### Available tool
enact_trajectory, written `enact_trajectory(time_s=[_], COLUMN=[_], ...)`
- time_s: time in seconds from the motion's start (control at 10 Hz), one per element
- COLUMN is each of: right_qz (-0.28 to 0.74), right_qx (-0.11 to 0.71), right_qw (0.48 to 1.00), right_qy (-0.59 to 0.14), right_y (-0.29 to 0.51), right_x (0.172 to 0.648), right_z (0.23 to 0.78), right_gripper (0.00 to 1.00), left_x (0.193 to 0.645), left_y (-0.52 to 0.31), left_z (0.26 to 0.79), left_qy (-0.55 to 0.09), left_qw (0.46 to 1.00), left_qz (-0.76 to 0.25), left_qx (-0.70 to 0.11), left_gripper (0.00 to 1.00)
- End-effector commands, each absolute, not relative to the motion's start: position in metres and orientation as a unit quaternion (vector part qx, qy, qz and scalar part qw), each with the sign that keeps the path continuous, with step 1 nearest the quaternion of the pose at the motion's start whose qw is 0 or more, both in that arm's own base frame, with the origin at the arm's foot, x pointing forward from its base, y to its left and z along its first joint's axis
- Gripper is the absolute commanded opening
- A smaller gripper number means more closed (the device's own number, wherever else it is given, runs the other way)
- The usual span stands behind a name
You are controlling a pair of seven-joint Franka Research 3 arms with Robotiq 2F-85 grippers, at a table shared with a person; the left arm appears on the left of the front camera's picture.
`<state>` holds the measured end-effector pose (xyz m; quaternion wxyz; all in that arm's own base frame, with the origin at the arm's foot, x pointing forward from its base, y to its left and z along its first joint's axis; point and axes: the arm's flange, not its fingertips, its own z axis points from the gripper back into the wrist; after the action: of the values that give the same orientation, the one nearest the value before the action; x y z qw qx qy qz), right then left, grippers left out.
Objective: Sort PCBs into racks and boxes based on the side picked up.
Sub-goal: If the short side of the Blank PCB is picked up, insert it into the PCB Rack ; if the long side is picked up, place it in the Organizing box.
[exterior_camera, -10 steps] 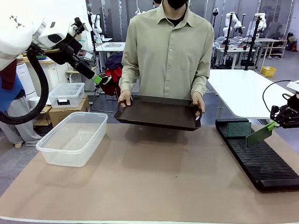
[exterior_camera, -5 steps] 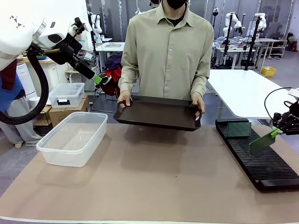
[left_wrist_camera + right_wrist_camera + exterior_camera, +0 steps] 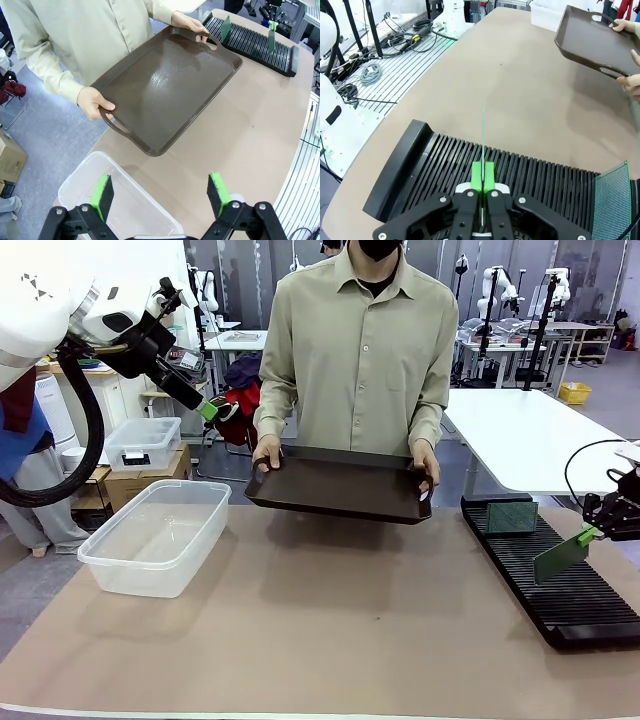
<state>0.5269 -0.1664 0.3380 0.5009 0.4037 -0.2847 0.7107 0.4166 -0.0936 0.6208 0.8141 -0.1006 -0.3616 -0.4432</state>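
In the front view, the person stands at the far side of the tabletop (image 3: 330, 630) and holds a dark brown serving tray (image 3: 338, 483) by its two handles, lifted clear of the surface. The clear tub (image 3: 158, 536) sits on the left. The black slotted rack (image 3: 552, 575) runs along the right. One green PCB (image 3: 511, 517) stands upright in the rack's far end. The right tool (image 3: 592, 533) is clamped on a second PCB (image 3: 560, 558), tilted just above the rack's middle slots. The left tool (image 3: 209, 409) is raised high at the far left, above the tub; its spread is hard to judge here.

In the left wrist view, the left tool (image 3: 160, 192) is spread wide with nothing between its green pads (image 3: 102, 192). Below lie the tub's corner (image 3: 125, 200) and the tray (image 3: 167, 90), a hand (image 3: 94, 102) on each handle. The rack (image 3: 257, 42) shows far off with both boards.

In the right wrist view, the right tool (image 3: 482, 180) pinches the held PCB (image 3: 483, 135) edge-on over the rack's slots (image 3: 445, 165). The standing PCB (image 3: 611, 197) is at the right edge, and the tray (image 3: 595, 42) is in the upper right.
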Motion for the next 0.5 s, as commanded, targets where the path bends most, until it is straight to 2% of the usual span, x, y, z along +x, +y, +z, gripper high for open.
enact_trajectory(time_s=[0.0, 0.4], right_qz=[0.699, 0.693], right_qx=[0.388, 0.368], right_qw=[0.517, 0.526], right_qy=[-0.308, -0.327], right_y=[-0.1605, -0.1618], right_x=[0.5244, 0.5259], right_z=[0.3305, 0.3261], right_gripper=[0.02, 0.02], left_x=[0.4163, 0.4163], left_y=[-0.0921, -0.0921], left_z=[0.6191, 0.6191], left_qy=[-0.360, -0.360], left_qw=[0.816, 0.816], left_qz=[-0.441, -0.441], left_qx=[-0.102, -0.102], left_gripper=[1.00, 1.00])
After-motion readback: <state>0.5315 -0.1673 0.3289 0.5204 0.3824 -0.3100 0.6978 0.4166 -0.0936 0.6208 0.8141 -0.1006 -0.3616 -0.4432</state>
